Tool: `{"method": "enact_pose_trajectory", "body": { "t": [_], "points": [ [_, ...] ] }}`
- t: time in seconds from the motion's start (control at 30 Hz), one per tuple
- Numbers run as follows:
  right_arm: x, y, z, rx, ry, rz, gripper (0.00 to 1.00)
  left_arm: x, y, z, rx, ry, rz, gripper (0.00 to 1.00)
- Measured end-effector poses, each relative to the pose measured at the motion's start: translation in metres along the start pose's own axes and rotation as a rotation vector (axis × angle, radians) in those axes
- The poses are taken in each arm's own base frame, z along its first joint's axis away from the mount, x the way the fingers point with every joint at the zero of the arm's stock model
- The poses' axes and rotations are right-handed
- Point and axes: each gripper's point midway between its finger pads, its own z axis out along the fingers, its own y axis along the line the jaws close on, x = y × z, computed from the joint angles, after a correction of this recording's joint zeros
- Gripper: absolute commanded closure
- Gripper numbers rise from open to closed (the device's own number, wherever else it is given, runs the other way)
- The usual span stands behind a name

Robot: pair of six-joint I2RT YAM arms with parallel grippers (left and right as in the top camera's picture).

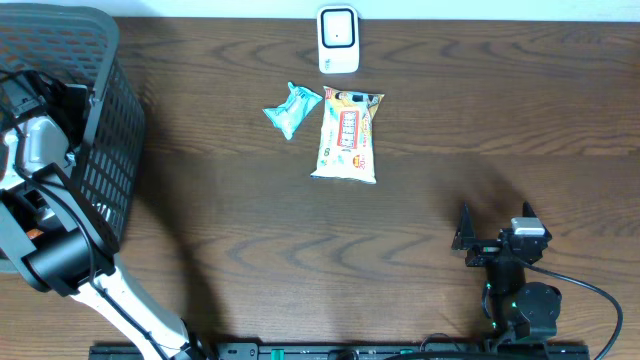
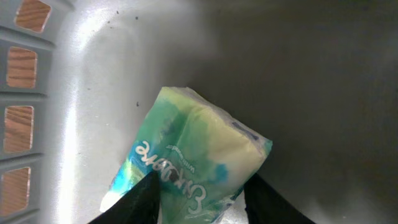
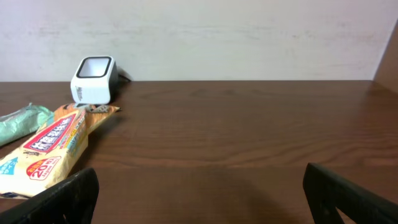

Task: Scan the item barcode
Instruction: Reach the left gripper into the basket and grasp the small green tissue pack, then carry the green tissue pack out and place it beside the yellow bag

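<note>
Lying on the floor of the basket (image 2: 93, 74), at the 9 o'clock edge of the surface (image 1: 420, 200), the green packet (image 2: 199, 149) runs its long axis roughly from 1 to 7 o'clock in the left wrist view. Its near end sits inside the left claw (image 2: 204, 182). The fingers flank its short width, but whether they are clenched on it I cannot tell. The scanner (image 1: 338, 40) stands at 12 o'clock, toward 2 o'clock from the basket, so the lift probably has to clear the basket wall first. The right claw (image 1: 496, 228), released and empty, sits at 5 o'clock, well apart, which leaves the left arm nearer.
</note>
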Motion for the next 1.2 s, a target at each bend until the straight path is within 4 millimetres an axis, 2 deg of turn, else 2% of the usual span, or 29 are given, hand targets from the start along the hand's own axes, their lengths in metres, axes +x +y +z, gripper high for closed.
{"method": "enact_pose_trajectory", "body": {
  "t": [0.03,0.23,0.33,0.4,0.47,0.53,0.63,0.67,0.73,0.77,0.83,0.93,1.0,1.07,1.13,1.2],
  "points": [
    [0.000,0.000,0.000,0.000,0.000,0.000,0.01,0.000,0.001,0.000,-0.006,0.001,0.001,0.93],
    [0.000,0.000,0.000,0.000,0.000,0.000,0.01,-0.002,0.006,-0.001,-0.023,0.000,-0.005,0.93],
    [0.000,0.000,0.000,0.000,0.000,0.000,0.01,-0.002,0.006,-0.006,-0.023,0.000,-0.065,0.93],
    [0.000,0.000,0.000,0.000,0.000,0.000,0.01,-0.005,0.009,-0.017,-0.030,-0.012,-0.133,0.93],
    [0.000,0.000,0.000,0.000,0.000,0.000,0.01,-0.014,0.015,-0.039,-0.046,-0.051,-0.199,0.93],
    [0.000,0.000,0.000,0.000,0.000,0.000,0.01,-0.026,0.023,-0.074,-0.069,-0.113,-0.286,0.93],
    [0.000,0.000,0.000,0.000,0.000,0.000,0.01,-0.050,0.041,-0.170,-0.116,-0.296,-0.434,0.93],
    [0.000,0.000,0.000,0.001,0.000,0.000,0.01,-0.055,0.046,-0.219,-0.129,-0.388,-0.500,0.93],
    [0.000,0.000,0.000,0.000,0.000,0.000,0.01,-0.060,0.044,-0.271,-0.113,-0.501,-0.574,0.93],
    [0.000,0.000,0.000,0.000,0.000,0.001,0.01,-0.061,0.039,-0.308,-0.080,-0.580,-0.627,0.93],
    [0.000,0.000,0.000,0.000,0.000,0.002,0.01,-0.066,0.020,-0.360,0.030,-0.707,-0.702,0.93],
    [0.000,0.000,0.000,0.000,0.000,0.002,0.01,-0.075,-0.023,-0.417,0.251,-0.825,-0.764,0.93],
    [0.000,0.000,0.000,0.000,0.000,0.002,0.01,-0.078,-0.045,-0.431,0.338,-0.838,-0.759,0.93],
    [0.000,0.000,0.000,0.000,0.000,0.002,0.01,-0.082,-0.090,-0.443,0.483,-0.802,-0.716,0.93],
    [0.000,0.000,0.000,0.000,0.000,0.002,0.01,-0.082,-0.147,-0.441,0.614,-0.704,-0.622,0.93],
    [0.000,0.000,0.000,0.000,0.000,0.002,0.01,-0.081,-0.183,-0.433,0.675,-0.629,-0.551,0.92]
  ]
}}
